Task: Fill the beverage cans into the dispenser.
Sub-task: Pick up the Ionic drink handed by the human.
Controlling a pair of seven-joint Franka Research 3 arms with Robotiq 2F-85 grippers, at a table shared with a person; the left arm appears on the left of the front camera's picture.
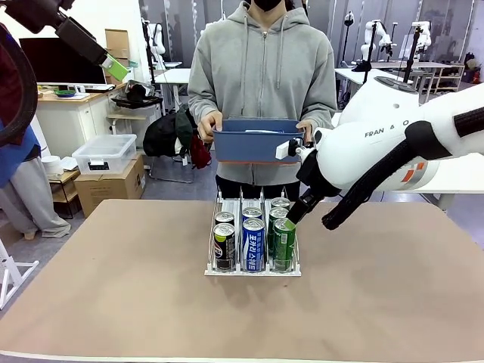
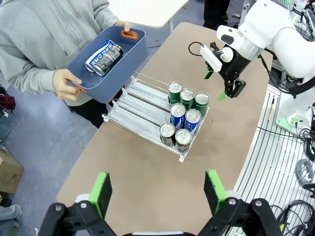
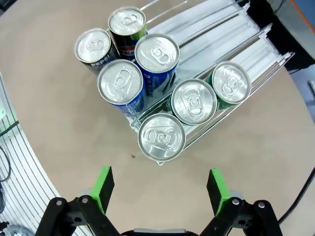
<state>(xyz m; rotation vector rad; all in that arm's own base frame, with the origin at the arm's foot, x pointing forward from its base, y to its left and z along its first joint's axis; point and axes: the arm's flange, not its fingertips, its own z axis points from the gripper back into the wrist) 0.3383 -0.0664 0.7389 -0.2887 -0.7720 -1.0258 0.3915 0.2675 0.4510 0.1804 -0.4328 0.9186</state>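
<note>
The dispenser (image 1: 253,270) stands at the middle of the table (image 1: 113,302). It carries seven upright beverage cans (image 1: 253,240) crowded toward its white front lip: two black in the left lane, two blue-and-white in the middle, three green in the right. A person holds a blue bin (image 2: 133,51) beyond the rack's far end; two further cans (image 2: 103,55) lie in it on their sides. The right gripper (image 3: 160,189) hangs above the front green can (image 3: 161,137), fingers spread wide, empty. The left gripper (image 2: 157,191), high above the table, is likewise spread and empty.

Bright, even light — soft shadows, sharp focus, wrist views bowed.
</note>
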